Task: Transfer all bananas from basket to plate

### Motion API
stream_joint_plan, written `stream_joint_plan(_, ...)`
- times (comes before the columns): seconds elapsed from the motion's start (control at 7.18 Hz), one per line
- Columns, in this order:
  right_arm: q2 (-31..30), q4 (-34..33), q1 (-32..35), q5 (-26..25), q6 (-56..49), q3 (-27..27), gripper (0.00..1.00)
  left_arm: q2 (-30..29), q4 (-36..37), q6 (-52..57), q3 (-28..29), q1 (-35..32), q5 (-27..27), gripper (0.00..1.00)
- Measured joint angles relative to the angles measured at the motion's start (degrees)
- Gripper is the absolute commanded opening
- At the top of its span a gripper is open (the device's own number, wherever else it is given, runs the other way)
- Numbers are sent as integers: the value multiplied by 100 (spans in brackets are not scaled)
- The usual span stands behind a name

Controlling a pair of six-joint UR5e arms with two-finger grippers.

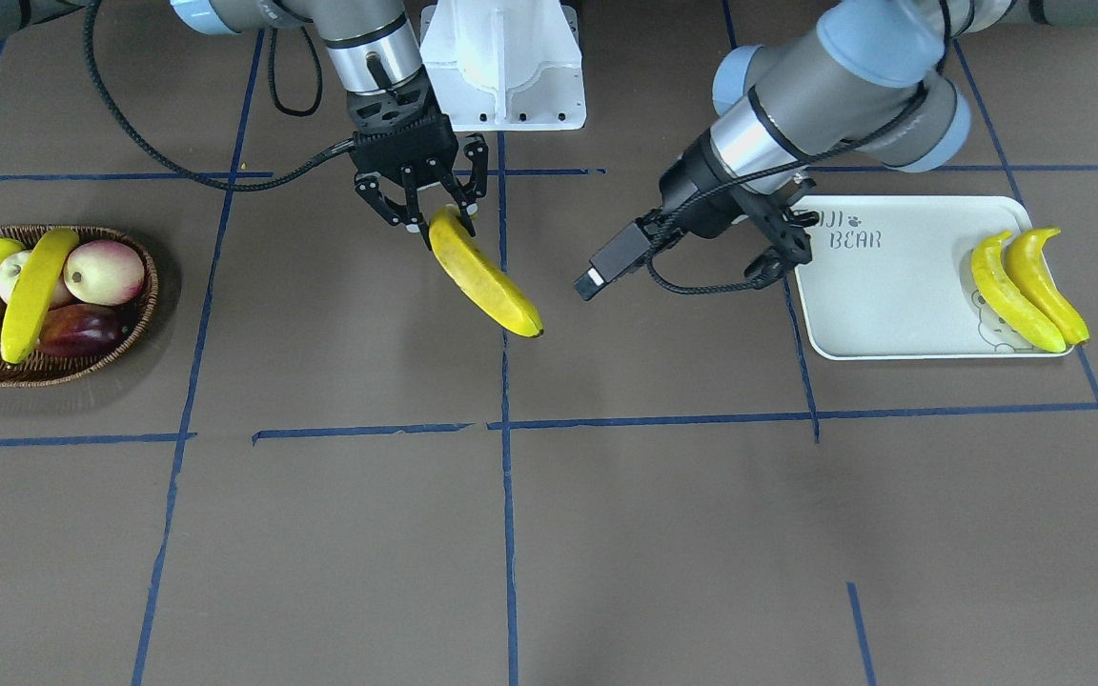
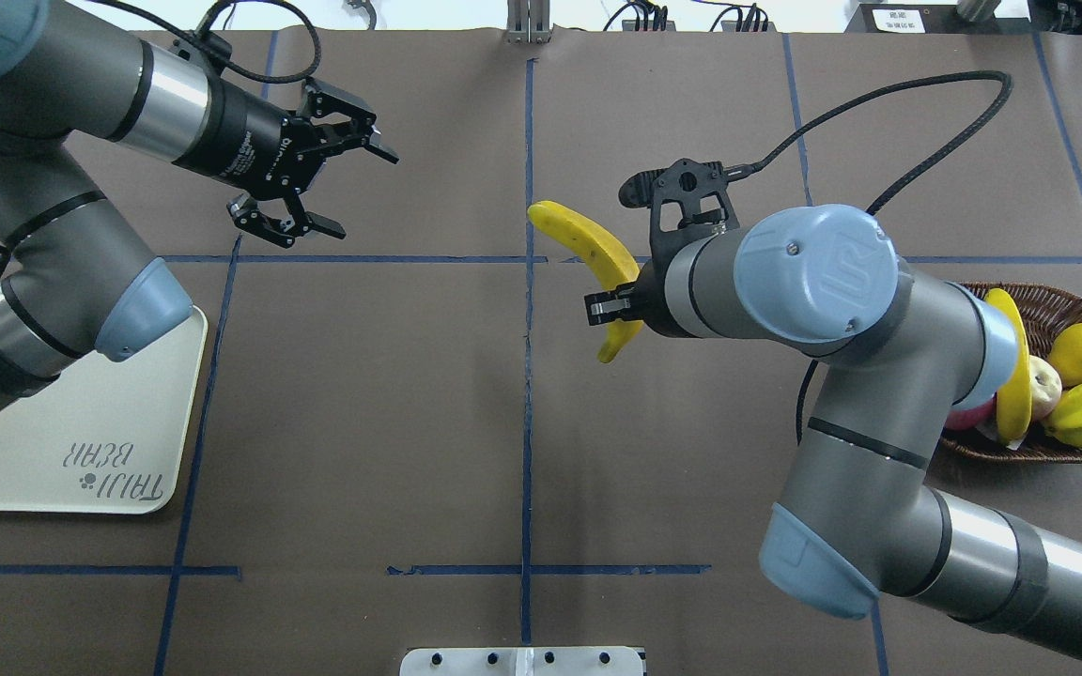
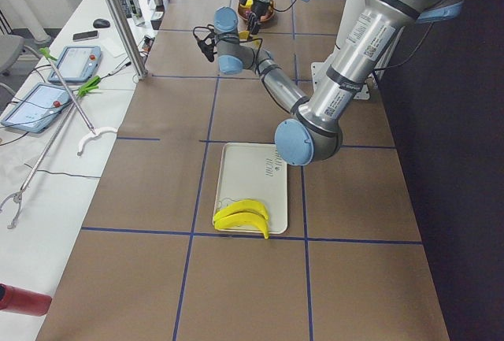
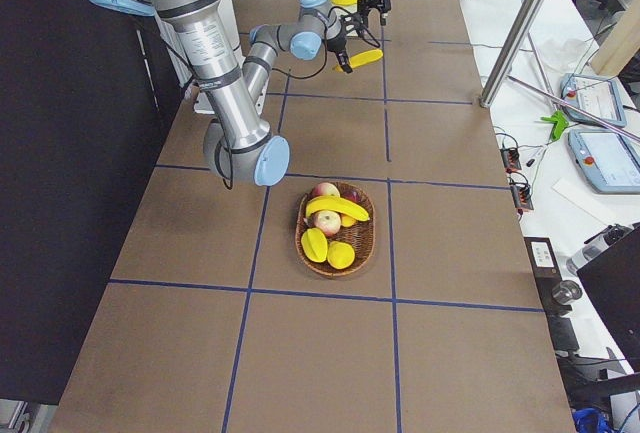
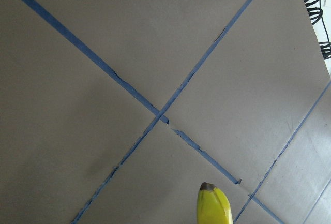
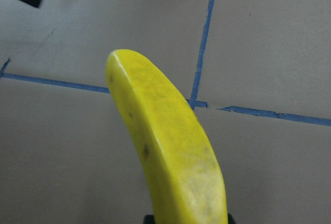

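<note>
Right gripper clamped on one end of a banana, held in the air between basket and plate. Left gripper spread and empty, near the plate. Two bananas lie side by side on the plate; a fourth banana lies in the basket.

Right gripper points down, clamped; left gripper hovers spread wide.

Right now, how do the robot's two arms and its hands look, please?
The left arm and right arm are grey metal tubes with pale blue round joint caps, one embossed UR. The left hand and right hand are black two-finger claws; black braided cables feed them.
</note>
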Motion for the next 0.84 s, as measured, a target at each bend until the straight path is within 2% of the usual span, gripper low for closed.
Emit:
stream_joint_plan(0.14, 195, -146, -96, -121, 185, -73, 0, -92, 26, -193, 2, 214, 277, 99)
stream_joint_plan(0.56, 479, -472, -191, -194, 473, -133, 0, -234, 42, -517, 69, 521, 597, 97)
stream_joint_plan(0.7, 492, -482, -205, -196, 485, -130, 0, -305, 43, -554, 134, 607, 762, 81)
stream_joint_plan(0.84, 497, -483, -216, -196, 490, -125, 0, -344, 43, -568, 169, 671, 890, 43)
